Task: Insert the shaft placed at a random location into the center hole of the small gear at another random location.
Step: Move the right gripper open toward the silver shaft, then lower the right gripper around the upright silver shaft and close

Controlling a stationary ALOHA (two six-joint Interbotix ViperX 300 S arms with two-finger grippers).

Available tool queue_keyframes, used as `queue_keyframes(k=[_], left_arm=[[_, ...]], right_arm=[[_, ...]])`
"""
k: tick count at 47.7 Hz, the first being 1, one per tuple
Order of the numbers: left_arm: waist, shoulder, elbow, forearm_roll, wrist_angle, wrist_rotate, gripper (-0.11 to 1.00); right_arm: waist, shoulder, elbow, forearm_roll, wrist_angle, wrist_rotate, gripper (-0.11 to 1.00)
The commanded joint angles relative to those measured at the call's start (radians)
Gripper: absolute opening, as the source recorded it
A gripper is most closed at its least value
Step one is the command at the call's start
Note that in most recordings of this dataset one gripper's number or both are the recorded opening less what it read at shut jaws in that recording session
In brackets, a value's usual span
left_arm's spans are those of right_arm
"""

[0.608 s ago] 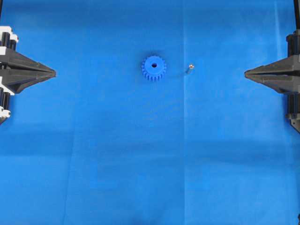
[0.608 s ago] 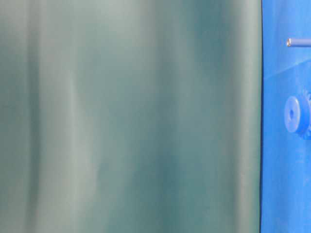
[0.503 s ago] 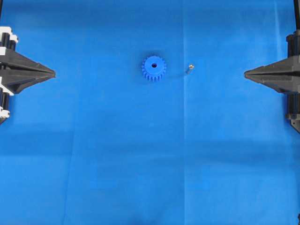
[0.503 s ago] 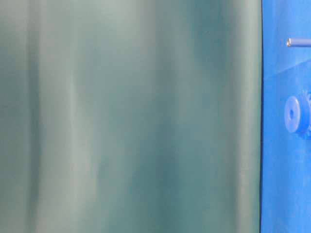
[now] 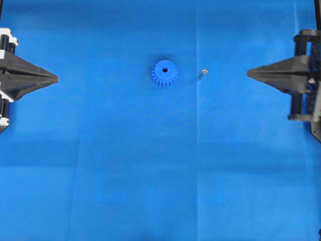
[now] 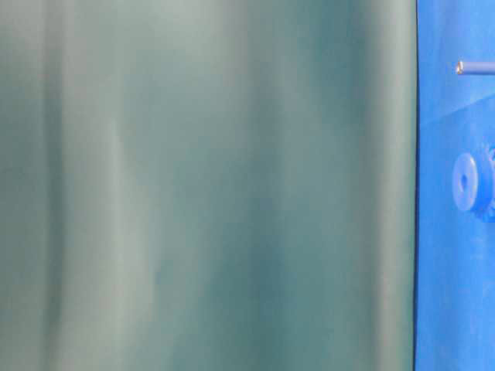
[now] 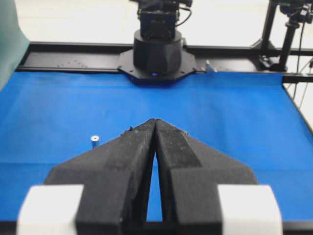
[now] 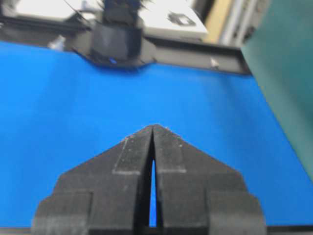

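Observation:
The small gear (image 5: 164, 74) is bright blue and lies flat on the blue cloth, its center hole (image 5: 164, 70) facing up. The shaft (image 5: 203, 73) is a tiny silvery pin standing just right of the gear, apart from it. Both also show at the right edge of the table-level view, the shaft (image 6: 472, 67) and the gear (image 6: 467, 182). My left gripper (image 5: 56, 79) is shut and empty at the far left. In the left wrist view the shaft (image 7: 95, 140) shows left of the shut fingertips (image 7: 155, 120); the gear is hidden. My right gripper (image 5: 248, 74) is shut and empty, right of the shaft. Its wrist view (image 8: 153, 126) shows neither object.
A blue cloth (image 5: 150, 175) covers the table. A green backdrop (image 6: 209, 185) fills most of the table-level view. The opposite arm's black base (image 7: 157, 51) stands at the far edge in the left wrist view, and the other base (image 8: 120, 41) in the right wrist view.
My right gripper has moved left toward the shaft and shifted slightly up in the overhead view. The left gripper, gear and shaft have hardly moved.

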Motion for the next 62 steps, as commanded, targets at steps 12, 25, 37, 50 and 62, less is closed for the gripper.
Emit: queue_keyframes(k=[12,25,37,50,62], left_arm=[[-0.002,0.002,-0.006,0.002,-0.005,0.0,0.0],[-0.002,-0.006,-0.002,0.002,-0.003,0.002,0.0],[-0.002,-0.009,0.003,0.003,-0.003,0.0,0.0],[-0.002,-0.009,0.008,0.002,-0.005,0.002,0.0],[-0.002,-0.009,0.009,0.003,-0.005,0.0,0.0]], right_arm=[[-0.066,0.282,-0.018,0.08,-0.16,0.002,0.52],[-0.087,0.554,-0.043,0.149,-0.291,0.002,0.68],[-0.087,0.736,-0.072,0.192,-0.37,0.003,0.69],[-0.089,0.838,-0.097,0.229,-0.385,0.002,0.69],[-0.087,0.854,-0.097,0.23,-0.417,0.003,0.65]])
